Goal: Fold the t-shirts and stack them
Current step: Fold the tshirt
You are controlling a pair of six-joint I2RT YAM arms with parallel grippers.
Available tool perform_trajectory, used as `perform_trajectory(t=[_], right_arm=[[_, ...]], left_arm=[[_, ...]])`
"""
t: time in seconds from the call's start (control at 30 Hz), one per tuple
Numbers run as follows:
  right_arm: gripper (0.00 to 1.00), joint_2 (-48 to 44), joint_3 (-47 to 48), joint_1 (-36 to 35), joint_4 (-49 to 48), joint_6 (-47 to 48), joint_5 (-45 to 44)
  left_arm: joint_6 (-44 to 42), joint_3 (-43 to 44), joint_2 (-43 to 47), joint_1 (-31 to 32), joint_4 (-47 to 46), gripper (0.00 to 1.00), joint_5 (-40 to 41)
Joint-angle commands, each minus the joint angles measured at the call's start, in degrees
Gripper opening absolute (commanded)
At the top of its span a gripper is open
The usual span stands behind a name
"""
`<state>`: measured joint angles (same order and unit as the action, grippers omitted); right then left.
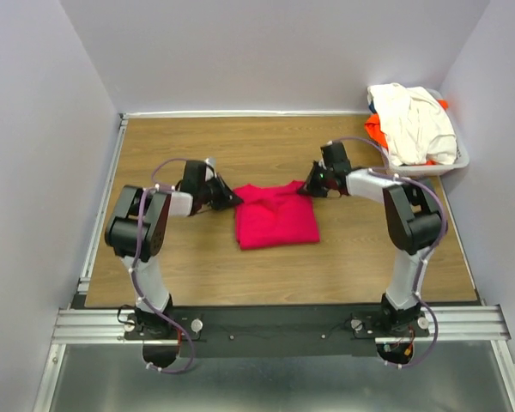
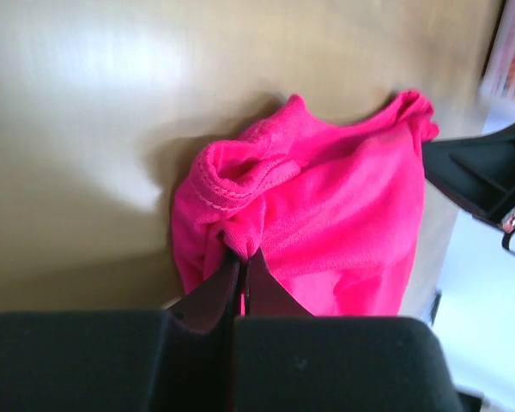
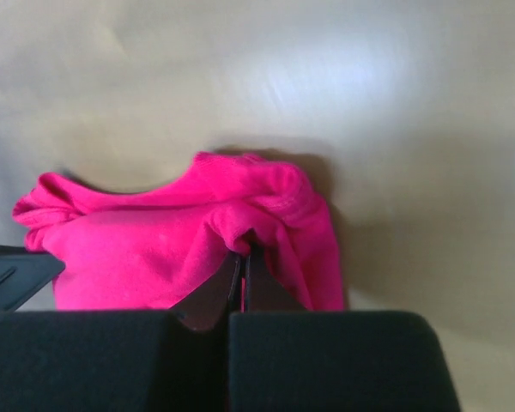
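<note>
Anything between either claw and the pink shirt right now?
Nothing visible. The left claw and the right claw are each shut on a far corner of the pink shirt, with the cloth pinched directly between them.

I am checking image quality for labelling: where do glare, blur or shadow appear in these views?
Top external: sharp, evenly lit. Left wrist: soft glare on the table, right edge overexposed and blurred. Right wrist: glare too, plus a shadow beside the pink t-shirt.

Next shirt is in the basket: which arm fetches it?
Right. The basket sits far right, near the right gripper; the left gripper is across the pink t-shirt. Both are shut on it now.
</note>
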<state>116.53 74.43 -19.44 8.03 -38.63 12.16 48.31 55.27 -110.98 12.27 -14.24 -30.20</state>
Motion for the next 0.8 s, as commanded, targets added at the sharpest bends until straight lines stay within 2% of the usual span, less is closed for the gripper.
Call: perform_trajectory(t=[0.0, 0.1, 0.3, 0.5, 0.77], right_arm=[[0.0, -7.43, -16.84, -0.42, -0.91, -0.57, -4.69], [0.0, -14.3, -23.8, -0.42, -1.53, -0.48, -5.75], [0.01, -22.31, -26.8, -0.42, -1.44, -1.36, -4.87], [0.01, -23.19, -24.69, -0.42, -1.26, -1.71, -5.04], [0.01, -20.73, -18.37, 0.37, -0.74, -1.36, -5.66]], left_arm=[[1.34, -12.79, 8.13, 1.61, -0.43, 0.0, 3.12], [1.0, -18.87, 15.34, 1.61, -2.11, 0.0, 3.12], [-0.76, -19.41, 20.18, 1.61, 0.96, 0.0, 2.51], [-1.38, -17.04, 22.65, 1.53, 3.69, 0.0, 2.16], [-3.23, -11.76, 19.49, 0.03, 7.12, 0.0, 2.25]])
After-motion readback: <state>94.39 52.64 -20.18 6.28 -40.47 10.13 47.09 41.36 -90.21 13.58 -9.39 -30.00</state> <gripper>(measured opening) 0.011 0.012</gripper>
